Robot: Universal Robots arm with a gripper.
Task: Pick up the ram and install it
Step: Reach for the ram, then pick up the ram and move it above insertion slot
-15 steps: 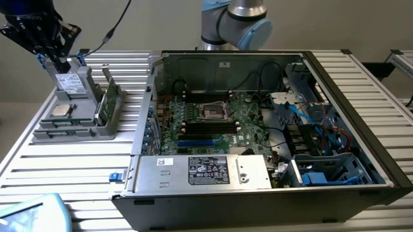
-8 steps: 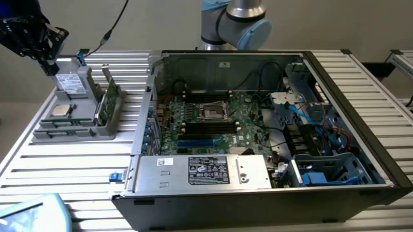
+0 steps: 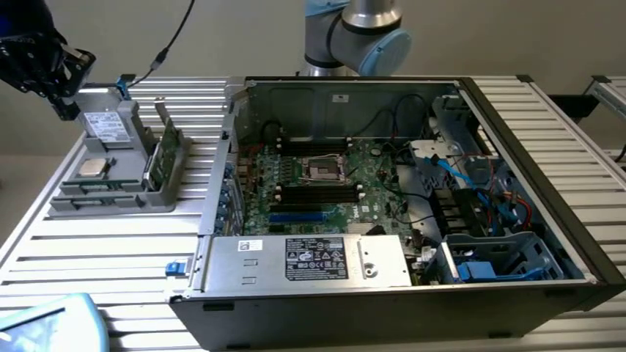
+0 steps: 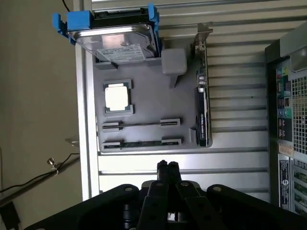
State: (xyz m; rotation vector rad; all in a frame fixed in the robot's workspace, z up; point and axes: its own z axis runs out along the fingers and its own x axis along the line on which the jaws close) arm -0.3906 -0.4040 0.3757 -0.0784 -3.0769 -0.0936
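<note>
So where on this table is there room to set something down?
Free: the bare slats of the table between the grey tray and the near edge, beside the computer case, and the strip past the case on the exterior view's right. Crowded: the tray and the case's inside.

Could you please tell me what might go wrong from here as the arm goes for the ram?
1. The gripper is shut near the tray; lowered like this, it could strike the thin top edge of the ram instead of straddling it.
2. The processor chip and the upright green card sit close by, so a small offset could knock either.
</note>
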